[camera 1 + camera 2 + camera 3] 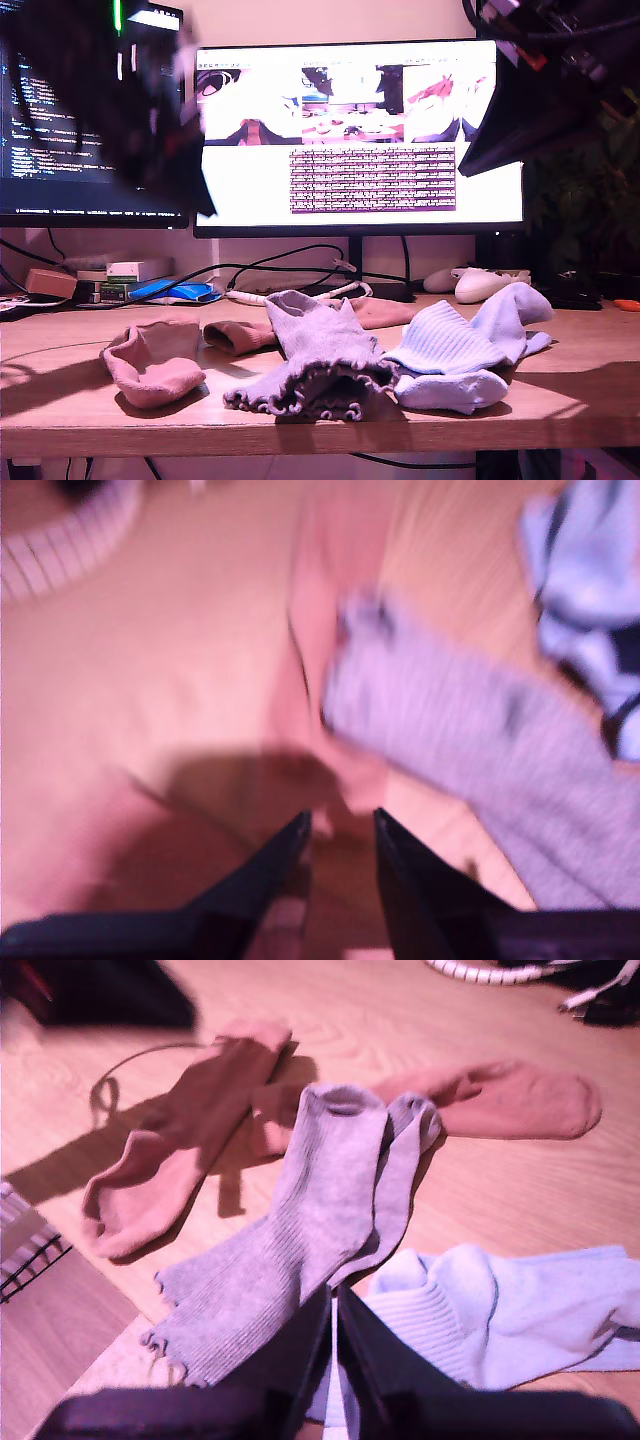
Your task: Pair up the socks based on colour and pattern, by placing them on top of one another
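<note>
My first gripper (pixel 340 825), slightly parted and empty, hovers over a pink sock (pixel 330 680); grey sock (pixel 460 730) lies just beside, overlapping it, so closing carelessly could snag both. My second gripper (pixel 333 1305) looks closed, empty.

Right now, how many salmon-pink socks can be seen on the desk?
2. One salmon-pink sock lies toward the exterior view's left, apart from the rest. The other pink sock lies further back, its cuff end tucked under the grey-lilac socks. None seems hidden.

Motion blur smears the grey-lilac sock (pixel 470 750); blue sock (pixel 590 590) edge-cropped.
</note>
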`<action>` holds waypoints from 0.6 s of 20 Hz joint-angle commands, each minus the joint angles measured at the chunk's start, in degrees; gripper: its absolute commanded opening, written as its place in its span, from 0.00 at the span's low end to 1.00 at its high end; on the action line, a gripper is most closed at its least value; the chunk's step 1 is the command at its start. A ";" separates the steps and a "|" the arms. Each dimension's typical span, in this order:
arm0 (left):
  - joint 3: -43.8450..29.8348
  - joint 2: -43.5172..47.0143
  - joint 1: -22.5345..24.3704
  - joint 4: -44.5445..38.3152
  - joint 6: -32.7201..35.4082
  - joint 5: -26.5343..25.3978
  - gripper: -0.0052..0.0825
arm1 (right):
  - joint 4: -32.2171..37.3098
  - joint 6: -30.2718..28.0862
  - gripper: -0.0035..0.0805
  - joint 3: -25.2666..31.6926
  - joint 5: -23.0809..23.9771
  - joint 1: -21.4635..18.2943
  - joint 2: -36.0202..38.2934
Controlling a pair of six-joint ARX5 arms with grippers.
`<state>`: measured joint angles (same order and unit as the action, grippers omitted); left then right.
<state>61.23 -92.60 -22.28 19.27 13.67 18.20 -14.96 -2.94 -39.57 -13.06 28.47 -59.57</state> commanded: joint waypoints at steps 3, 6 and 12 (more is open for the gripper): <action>-0.13 -6.25 0.83 -3.26 -5.18 0.83 0.40 | 0.57 -0.15 0.03 1.09 -0.33 -0.70 0.13; -0.04 -9.33 1.29 -7.41 -8.55 0.83 0.41 | 0.57 -0.15 0.03 1.09 -0.44 -0.98 0.13; 0.04 -14.12 1.29 -13.29 -10.47 0.85 0.41 | 0.61 -0.15 0.03 1.09 -0.52 -1.66 0.13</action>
<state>61.25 -105.14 -20.95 6.96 4.43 19.00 -14.92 -2.96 -39.57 -13.19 26.98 -59.57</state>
